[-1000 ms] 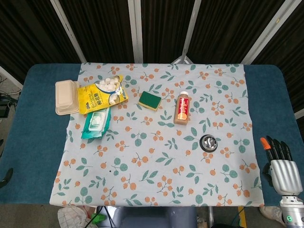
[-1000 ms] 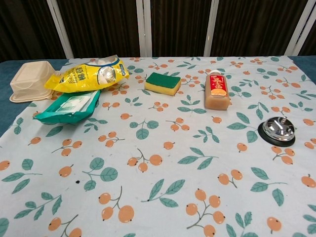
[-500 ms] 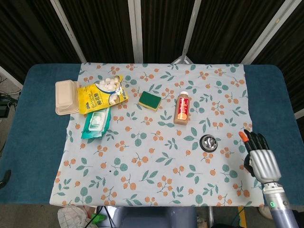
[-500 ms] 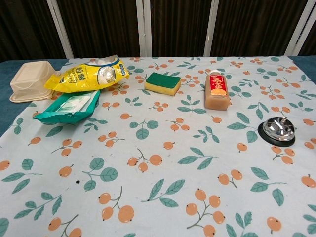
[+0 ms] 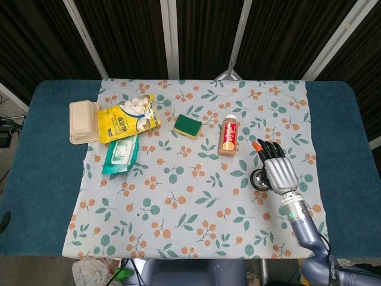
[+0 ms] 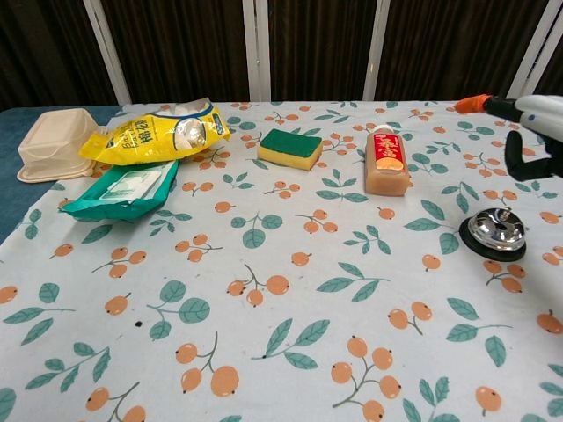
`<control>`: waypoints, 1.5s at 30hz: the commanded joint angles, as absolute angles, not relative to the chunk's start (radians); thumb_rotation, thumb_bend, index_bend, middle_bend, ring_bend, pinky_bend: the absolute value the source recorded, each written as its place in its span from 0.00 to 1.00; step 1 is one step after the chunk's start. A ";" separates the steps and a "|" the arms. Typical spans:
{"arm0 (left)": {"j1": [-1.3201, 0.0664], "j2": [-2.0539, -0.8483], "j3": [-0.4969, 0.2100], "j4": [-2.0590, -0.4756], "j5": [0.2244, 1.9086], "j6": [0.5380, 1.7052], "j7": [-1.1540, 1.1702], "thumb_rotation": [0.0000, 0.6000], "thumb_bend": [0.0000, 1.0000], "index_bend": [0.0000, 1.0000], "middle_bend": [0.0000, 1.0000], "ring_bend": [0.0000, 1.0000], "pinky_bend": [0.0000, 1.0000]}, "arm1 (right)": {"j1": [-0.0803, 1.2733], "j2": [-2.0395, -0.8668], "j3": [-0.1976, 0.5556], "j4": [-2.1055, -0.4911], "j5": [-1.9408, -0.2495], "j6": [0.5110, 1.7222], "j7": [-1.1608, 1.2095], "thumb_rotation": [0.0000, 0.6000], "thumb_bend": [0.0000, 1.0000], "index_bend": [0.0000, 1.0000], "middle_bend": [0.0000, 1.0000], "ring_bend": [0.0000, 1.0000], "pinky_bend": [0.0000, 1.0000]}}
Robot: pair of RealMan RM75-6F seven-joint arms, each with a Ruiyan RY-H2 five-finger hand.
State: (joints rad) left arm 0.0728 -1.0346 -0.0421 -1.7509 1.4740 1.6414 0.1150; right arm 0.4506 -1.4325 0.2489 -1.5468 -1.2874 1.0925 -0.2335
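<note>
- The right robot hand (image 5: 275, 165) hangs over the lower right of the patterned cloth, fingers stretched out and apart, holding nothing; the palm faces down, which reads as a pose for pressing rather than grasping.
- The silver call bell (image 6: 497, 232) sits right of centre on the cloth. In the head view the right robot hand covers much of it, with only part of the silver dome and the dark base (image 5: 257, 179) peeking out at the hand's lower left. In the chest view the hand (image 6: 532, 119) sits above and to the right of the bell with clear air between, so it is apart from the bell.
- The left robot hand shows only as a dark fingertip at the left edge of the head view.
- The other things lie in a row across the upper part of the cloth, well away from the hand: an orange bottle (image 5: 228, 135) lying flat just up-left of the bell, a green sponge (image 5: 187, 126), a yellow snack bag (image 5: 127, 119), a teal wipes pack (image 5: 120, 154) and a beige lidded box (image 5: 83, 121) on the blue bench (image 5: 41, 155) at the left edge.
</note>
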 commanded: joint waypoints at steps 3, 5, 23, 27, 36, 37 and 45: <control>0.072 -1.033 -0.045 -1.753 1.466 1.637 0.118 1.00 0.47 0.02 0.00 0.00 0.07 | 0.492 -1.538 0.249 -1.447 -1.269 1.080 -0.225 1.00 0.98 0.07 0.00 0.00 0.00; 0.072 -1.033 -0.047 -1.753 1.463 1.639 0.119 1.00 0.47 0.02 0.00 0.00 0.07 | 0.501 -1.559 0.243 -1.421 -1.268 1.072 -0.224 1.00 0.98 0.08 0.00 0.00 0.00; 0.067 -1.037 -0.051 -1.755 1.448 1.625 0.136 1.00 0.47 0.02 0.00 0.00 0.07 | 0.498 -1.647 0.165 -1.245 -1.298 1.068 -0.161 1.00 0.98 0.08 0.00 0.00 0.00; 0.064 -1.042 -0.049 -1.757 1.448 1.620 0.151 1.00 0.47 0.02 0.00 0.00 0.07 | 0.499 -1.666 0.146 -1.202 -1.313 1.063 -0.141 1.00 0.98 0.08 0.00 0.00 0.00; 0.069 -1.042 -0.052 -1.759 1.434 1.626 0.160 1.00 0.47 0.02 0.00 0.00 0.07 | 0.506 -1.721 0.127 -1.078 -1.330 1.038 -0.067 1.00 0.98 0.08 0.00 0.00 0.00; 0.068 -1.043 -0.052 -1.759 1.434 1.624 0.162 1.00 0.47 0.02 0.00 0.00 0.07 | 0.506 -1.725 0.125 -1.068 -1.333 1.037 -0.060 1.00 0.98 0.08 0.00 0.00 0.00; 0.061 -1.046 -0.051 -1.761 1.433 1.609 0.172 1.00 0.47 0.02 0.00 0.00 0.07 | 0.505 -1.743 0.107 -1.024 -1.361 1.038 0.000 1.00 0.98 0.08 0.00 0.00 0.00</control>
State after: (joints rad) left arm 0.0607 -1.0460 -0.0510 -1.7606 1.4330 1.6095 0.1716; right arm 0.5043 -1.7421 0.1108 -1.0259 -1.3533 1.0365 -0.0078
